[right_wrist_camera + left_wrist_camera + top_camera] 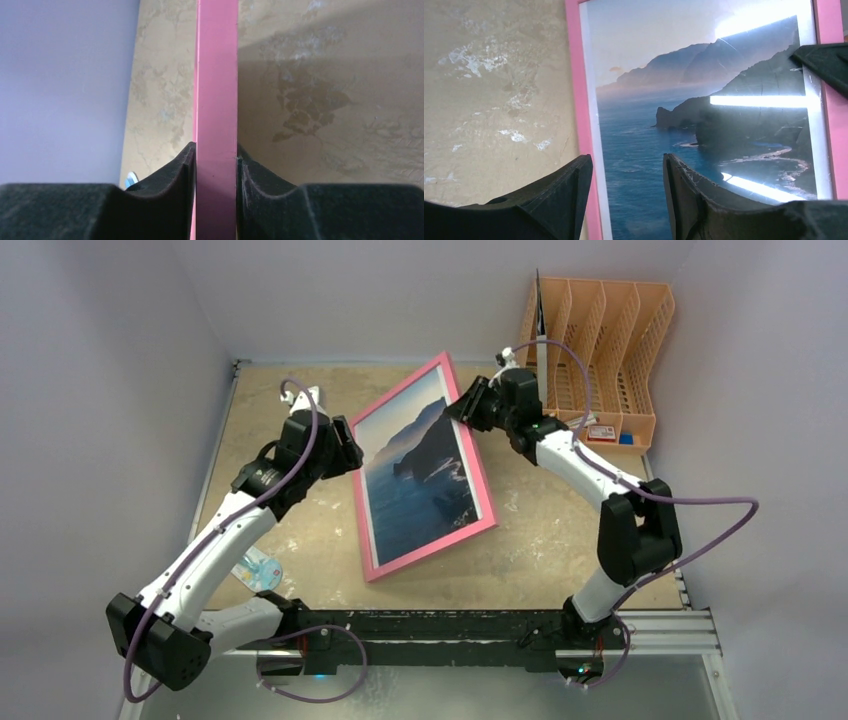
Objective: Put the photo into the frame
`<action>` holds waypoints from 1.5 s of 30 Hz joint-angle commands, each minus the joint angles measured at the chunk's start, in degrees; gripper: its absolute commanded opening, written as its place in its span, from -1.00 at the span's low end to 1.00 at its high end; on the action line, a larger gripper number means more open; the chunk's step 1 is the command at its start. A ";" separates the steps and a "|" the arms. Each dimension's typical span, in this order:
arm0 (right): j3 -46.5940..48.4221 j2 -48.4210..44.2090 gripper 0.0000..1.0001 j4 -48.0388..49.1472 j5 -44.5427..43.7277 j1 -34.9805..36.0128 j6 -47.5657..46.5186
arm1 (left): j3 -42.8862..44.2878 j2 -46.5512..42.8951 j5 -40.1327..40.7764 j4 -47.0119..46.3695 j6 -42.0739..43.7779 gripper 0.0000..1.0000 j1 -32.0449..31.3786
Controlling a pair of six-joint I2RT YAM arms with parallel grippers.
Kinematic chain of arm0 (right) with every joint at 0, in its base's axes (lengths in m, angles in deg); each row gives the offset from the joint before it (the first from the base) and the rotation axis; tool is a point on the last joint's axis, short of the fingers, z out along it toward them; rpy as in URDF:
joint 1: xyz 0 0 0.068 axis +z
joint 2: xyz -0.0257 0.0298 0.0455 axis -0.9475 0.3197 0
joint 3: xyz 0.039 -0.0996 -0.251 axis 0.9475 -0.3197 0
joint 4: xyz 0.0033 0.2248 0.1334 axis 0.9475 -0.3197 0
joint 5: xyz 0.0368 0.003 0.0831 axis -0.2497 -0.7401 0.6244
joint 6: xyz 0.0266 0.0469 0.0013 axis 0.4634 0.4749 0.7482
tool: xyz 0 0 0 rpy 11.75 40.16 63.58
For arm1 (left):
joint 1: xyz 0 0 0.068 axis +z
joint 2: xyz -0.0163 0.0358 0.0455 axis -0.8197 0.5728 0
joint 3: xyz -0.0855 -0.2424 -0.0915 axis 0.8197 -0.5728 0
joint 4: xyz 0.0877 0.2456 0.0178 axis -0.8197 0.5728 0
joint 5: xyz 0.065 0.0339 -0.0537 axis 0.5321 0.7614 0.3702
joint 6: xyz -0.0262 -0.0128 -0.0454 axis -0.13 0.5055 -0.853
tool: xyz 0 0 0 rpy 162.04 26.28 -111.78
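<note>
The frame [430, 550] sits askew in the middle of the desk [300, 530], its pink rails running diagonally from the back toward the near edge. The photo [415, 480] is inside it, with sea, dark cliffs and hazy sky showing face up behind the pane. The right claw [462, 405] is at the frame's far right rail, and its own camera shows both fingers pressed against a thin pink edge [216, 75], so this claw [215, 150] is clamped on the frame. I cannot tell how far that side is lifted off the desk. The left claw [350, 445] is at the opposite long side. Seen from its wrist, the claw [626, 159] stands moderately wide and grips nothing. One finger is over the bare desk and the other over the photo [649, 130], with the pink left rail [576, 90] passing between them. Strip lights glare off the pane there. At the back right corner stands an orange file rack [600, 340]. A small pale blue packet [258, 570] lies on the desk beside the left arm.
</note>
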 commanded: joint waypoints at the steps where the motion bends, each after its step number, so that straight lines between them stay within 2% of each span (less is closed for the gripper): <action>1: -8.00 -2.06 -0.32 15.04 9.68 0.79 -0.46 | -2.54 2.20 -4.19 -3.01 1.10 0.13 1.40; 8: -14.63 1.11 -0.22 23.19 16.94 -0.38 -0.24 | -3.28 6.48 -11.17 -6.42 0.93 0.12 2.76; 15: -17.92 4.66 -0.12 28.13 18.30 -1.62 1.96 | -4.12 9.69 -10.54 -6.48 0.56 0.15 3.54; 20: -22.30 6.66 -0.01 40.05 21.86 -5.19 3.99 | -4.43 11.04 -9.39 -5.74 0.83 0.19 4.09; 22: -21.86 7.84 0.01 41.41 24.46 -6.74 3.47 | -4.04 11.93 -9.24 -4.69 1.04 0.21 5.23; 27: -18.05 9.55 0.08 32.58 21.00 -7.16 -2.34 | -4.10 13.72 -10.20 -3.82 0.86 0.24 9.96; 31: -16.31 10.07 0.16 26.51 16.42 -7.20 -5.04 | -5.19 15.48 -10.56 -3.99 -0.34 0.29 11.29; 39: -16.42 6.41 0.24 20.29 6.81 -7.05 -7.68 | -15.34 14.27 -0.84 -6.30 -6.69 0.40 12.52; 45: -14.67 5.47 0.34 8.21 -3.85 -6.22 -11.28 | -19.16 13.79 1.82 -7.31 -7.50 0.48 12.52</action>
